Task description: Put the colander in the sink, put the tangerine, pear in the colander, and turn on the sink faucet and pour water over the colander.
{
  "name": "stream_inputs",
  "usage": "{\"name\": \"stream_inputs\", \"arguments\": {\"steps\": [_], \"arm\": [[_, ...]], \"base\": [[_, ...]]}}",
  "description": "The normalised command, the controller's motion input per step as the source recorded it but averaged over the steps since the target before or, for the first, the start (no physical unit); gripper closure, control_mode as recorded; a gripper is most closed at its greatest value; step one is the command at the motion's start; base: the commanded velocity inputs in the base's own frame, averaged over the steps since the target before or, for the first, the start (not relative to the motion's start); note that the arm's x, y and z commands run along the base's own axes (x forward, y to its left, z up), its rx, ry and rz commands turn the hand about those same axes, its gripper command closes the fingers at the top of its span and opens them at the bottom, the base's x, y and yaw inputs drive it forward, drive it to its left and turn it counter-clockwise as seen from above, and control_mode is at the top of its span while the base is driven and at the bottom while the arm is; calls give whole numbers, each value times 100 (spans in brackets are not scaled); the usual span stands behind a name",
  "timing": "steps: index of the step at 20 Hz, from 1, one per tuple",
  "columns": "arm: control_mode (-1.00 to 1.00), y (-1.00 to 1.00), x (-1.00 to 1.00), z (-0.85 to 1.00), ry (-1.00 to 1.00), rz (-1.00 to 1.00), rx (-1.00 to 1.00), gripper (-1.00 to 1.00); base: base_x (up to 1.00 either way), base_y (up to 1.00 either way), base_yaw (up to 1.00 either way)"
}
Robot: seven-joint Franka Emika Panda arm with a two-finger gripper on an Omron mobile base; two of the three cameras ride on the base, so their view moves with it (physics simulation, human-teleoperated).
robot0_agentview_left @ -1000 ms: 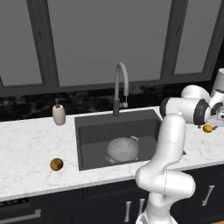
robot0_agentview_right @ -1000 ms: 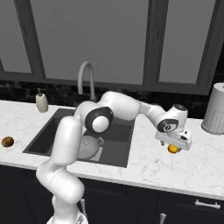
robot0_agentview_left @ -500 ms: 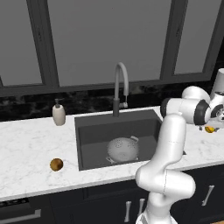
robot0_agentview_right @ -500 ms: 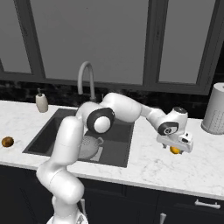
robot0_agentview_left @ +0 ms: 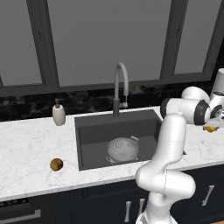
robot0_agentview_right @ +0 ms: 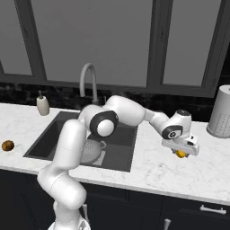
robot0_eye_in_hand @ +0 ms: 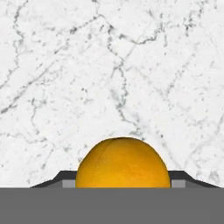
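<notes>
At the right of the right base view, the jaws (robot0_agentview_right: 181,153) sit low over the white marble table (robot0_agentview_right: 197,173) with the tangerine (robot0_agentview_right: 181,154) between them; whether they are clamped on it is unclear. The tangerine is a smooth, bright orange ball, at bottom centre of the hand view.

The white marble counter (robot0_agentview_right: 148,173) holds the pear (robot0_agentview_left: 56,164) on its left side, a soap bottle (robot0_agentview_left: 58,114) at the back, and a grey canister (robot0_agentview_right: 220,111) far right.
</notes>
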Motion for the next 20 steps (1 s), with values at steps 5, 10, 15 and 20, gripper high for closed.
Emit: {"name": "stream_inputs", "arguments": {"steps": [5, 10, 15, 20], "arm": [[-100, 18, -15, 3, -6, 0, -11, 100], [-100, 64, -54, 29, -10, 9, -2, 100], [-100, 85, -47, 40, -4, 13, -2, 100], [-100, 98, -37, 43, -5, 15, -10, 100]], "base": [[0, 0, 0], [0, 0, 0], [0, 0, 0], [0, 0, 0]]}}
